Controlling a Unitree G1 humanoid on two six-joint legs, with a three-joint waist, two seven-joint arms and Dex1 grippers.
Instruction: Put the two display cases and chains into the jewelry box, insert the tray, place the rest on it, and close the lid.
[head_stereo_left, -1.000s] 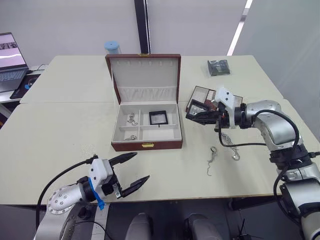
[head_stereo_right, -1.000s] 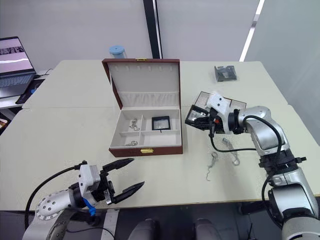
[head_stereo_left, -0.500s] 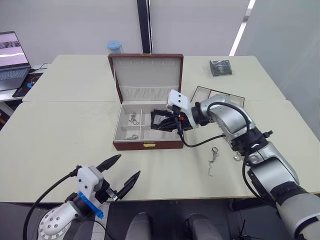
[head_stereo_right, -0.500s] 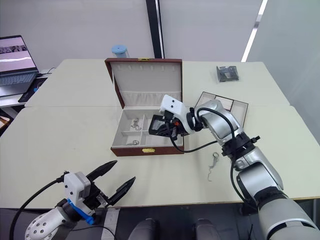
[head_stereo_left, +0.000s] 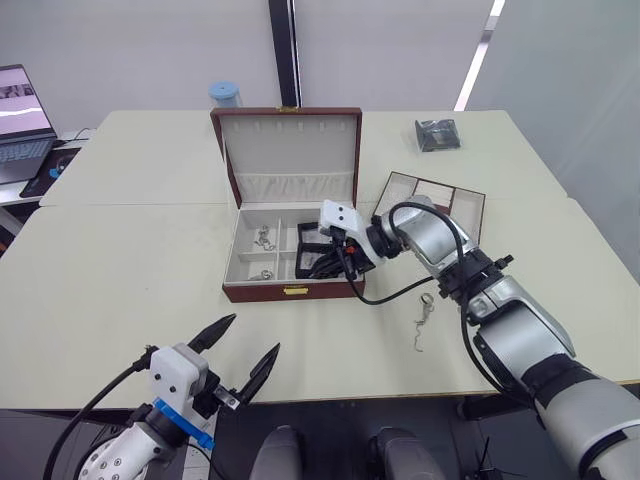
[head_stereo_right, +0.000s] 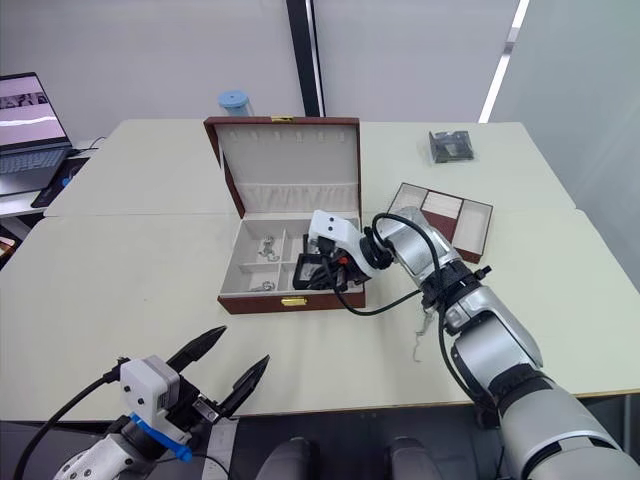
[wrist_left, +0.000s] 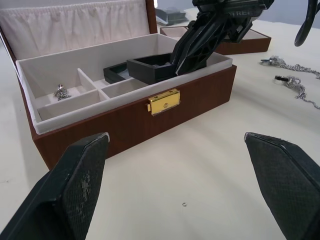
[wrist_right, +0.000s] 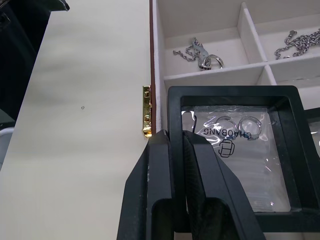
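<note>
Listing by size, you have the table (head_stereo_left: 120, 270) first, with the jewelry box (head_stereo_left: 293, 290) at its centre, lid (head_stereo_left: 288, 150) upright at the box's 12 o'clock edge. At the box's 3 o'clock, apart from it, lies the tray (head_stereo_left: 432, 200). At 1 o'clock from the tray, near the far table edge, is a dark packet (head_stereo_left: 437, 134).

Your right gripper (head_stereo_left: 325, 262) reaches into the box from 3 o'clock, jaws pinched narrow on the frame of one display case (wrist_right: 232, 150), held tilted over the front right compartment. The second display case (head_stereo_left: 309, 236) lies in the back right compartment, touching the held one.

Your left gripper (head_stereo_left: 240, 350) hangs off the table's near edge at the box's 7 o'clock, jaws wide, holding nothing.

Chains: two (head_stereo_left: 264, 238) sit in the box's left compartments; others (head_stereo_left: 424, 322) lie on the table at the box's 4 o'clock.
</note>
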